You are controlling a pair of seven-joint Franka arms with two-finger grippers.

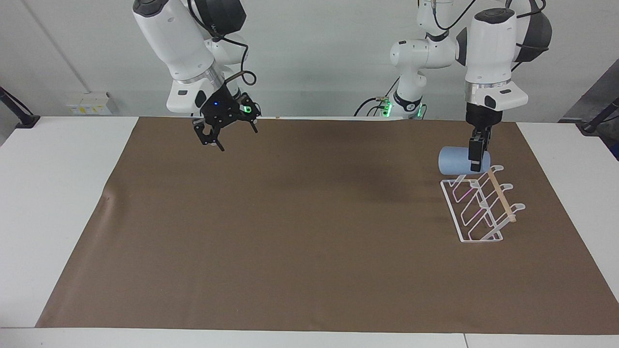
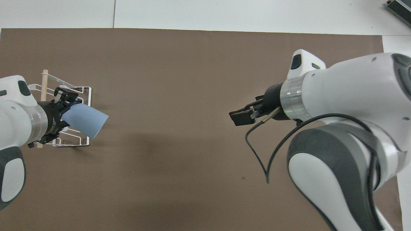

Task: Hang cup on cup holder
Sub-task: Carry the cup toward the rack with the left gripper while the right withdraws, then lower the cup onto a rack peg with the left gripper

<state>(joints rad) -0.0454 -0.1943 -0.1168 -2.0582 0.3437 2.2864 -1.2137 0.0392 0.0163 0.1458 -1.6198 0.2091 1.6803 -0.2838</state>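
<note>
Light-blue cup (image 1: 454,161) on its side, clamped in left gripper (image 1: 475,162) over cup holder (image 1: 478,205), right gripper (image 1: 223,133) spread wide, empty.

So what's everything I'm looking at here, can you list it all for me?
cup: one, light blue, lying sideways in the air, held over the end of the rack nearest the robots.
cup holder: one, white wire rack with a light wooden dowel on top, standing on the mat toward the left arm's end of the table; nothing hangs on it.
mat: one, brown, covering most of the table.
table: one, white, showing around the mat.
left gripper: one, black, pointing down, shut on the cup above the rack.
right gripper: one, black, open and empty, up over the mat, toward the right arm's end.
</note>
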